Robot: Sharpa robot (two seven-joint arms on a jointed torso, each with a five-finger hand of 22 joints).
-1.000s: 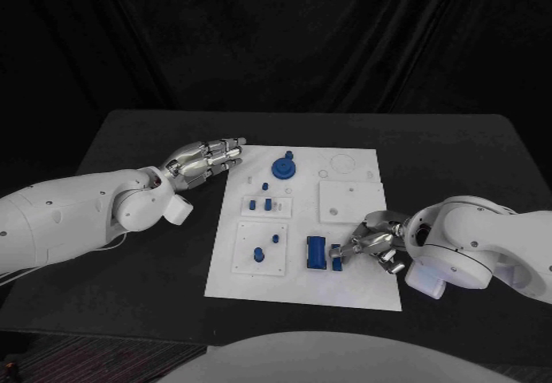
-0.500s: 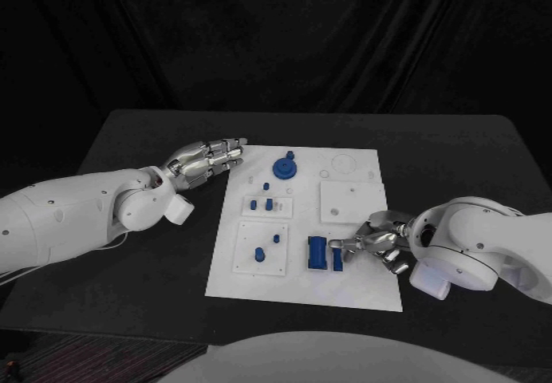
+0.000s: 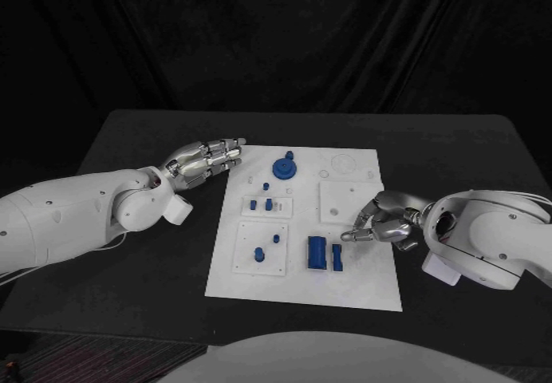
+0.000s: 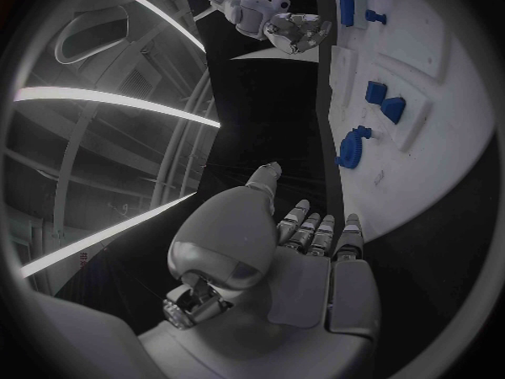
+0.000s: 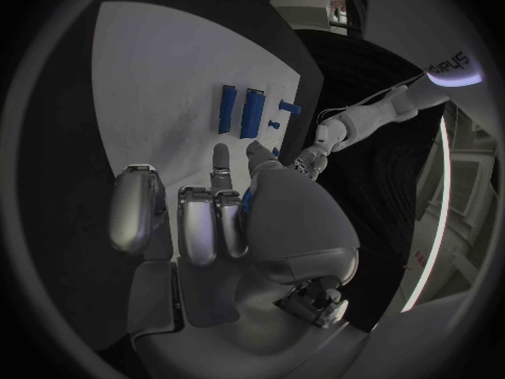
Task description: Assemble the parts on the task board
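The white task board [image 3: 359,281] lies in the middle of the table. On it a large blue block [image 3: 314,252] lies with a slim blue bar [image 3: 337,257] close beside it on the right. Further back are a blue gear [image 3: 284,167], two small blocks [image 3: 261,205] and small pegs [image 3: 277,238]. My right hand [image 3: 383,225] hovers over the board's right edge, just off the bar, its fingers partly bent with nothing in them. In the right wrist view the hand [image 5: 226,210] points towards the bar [image 5: 227,108] and block [image 5: 252,112]. My left hand [image 3: 208,159] rests at the board's far left corner, its fingers straight and bare.
Black table [image 3: 138,263] surrounds the board on all sides. A raised white square plate [image 3: 348,198] sits on the board just behind my right hand. My left forearm [image 3: 80,215] lies across the table's left side.
My right hand has drawn back from the slim blue bar, moving right and away from me. The bar stays beside the block. The left hand has not moved.
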